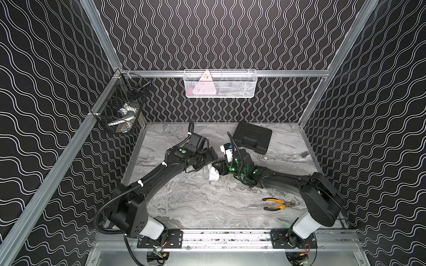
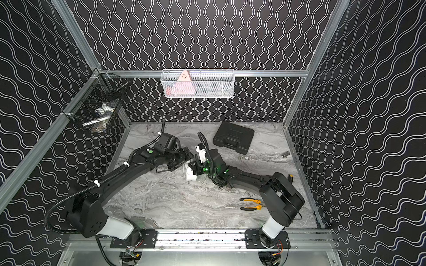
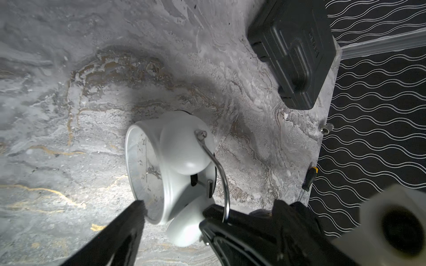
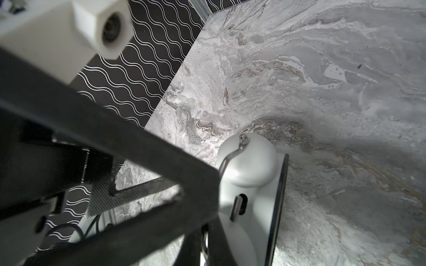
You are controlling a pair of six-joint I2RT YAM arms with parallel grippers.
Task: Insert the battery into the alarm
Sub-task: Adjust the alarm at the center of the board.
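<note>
The alarm (image 1: 213,176) is standing about in the middle of the tabletop (image 1: 196,207), its bells pointing upward and its dial facing toward the left edge. The right gripper (image 4: 213,188) is clenching the thin wire handle above the bells, with its jaws pressed together on it. The left gripper (image 3: 170,215) is holding nothing, its fingers (image 3: 129,225) spreading wide on both sides of the alarm (whether they are touching it, I cannot tell). A black case (image 1: 252,139) is lying toward the far right corner, yellow-handled pliers (image 1: 276,204) are lying near the front right corner, and a small metal socket (image 1: 304,154) is resting by the right edge.
</note>
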